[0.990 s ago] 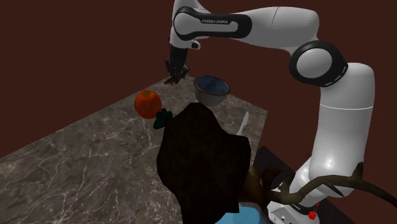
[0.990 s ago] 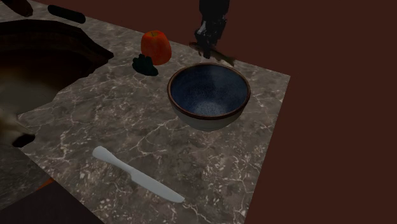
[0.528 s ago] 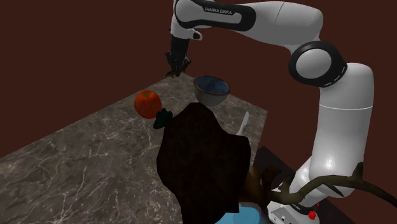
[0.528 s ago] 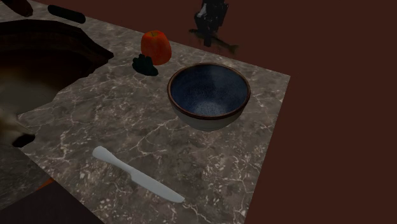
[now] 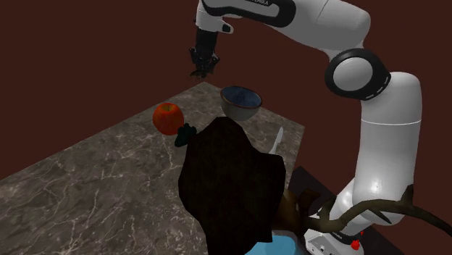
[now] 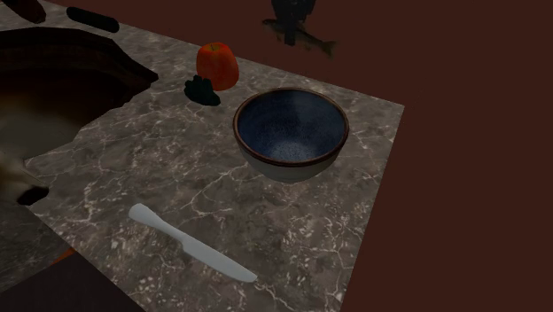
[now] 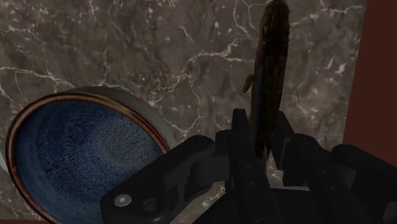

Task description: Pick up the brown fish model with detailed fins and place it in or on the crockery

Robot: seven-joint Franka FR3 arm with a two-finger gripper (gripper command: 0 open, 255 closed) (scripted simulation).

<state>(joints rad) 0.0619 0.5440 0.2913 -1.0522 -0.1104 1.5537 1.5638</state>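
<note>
The claw (image 7: 263,141) is pinching the brown fish (image 7: 270,70), one pad on each flat side, and the narrow body runs out well past the fingertips. In the second exterior view the fish (image 6: 302,35) hangs just under the claw (image 6: 291,11), clear of the marbled counter (image 6: 168,168), with the hold toward one end rather than at the middle.

It looks like a light, stiff thing: it juts out level with no sag. That off-centre hold is the weak spot, I judge, because the long free end can act as a lever and swing the fish around the pads if the arm moves sharply. The sides look smooth, so a slow carry suits it. The small fin (image 7: 248,81) sticking out ahead of the fingers seems thin (the likeliest part to snap or catch on a rim), so the thick of the body is the place to press, as it is pressed now.

The blue-glazed bowl (image 7: 76,159) stands below the claw and off to the outer side of one finger, empty and wide enough to take the fish lengthwise, I think.
</note>
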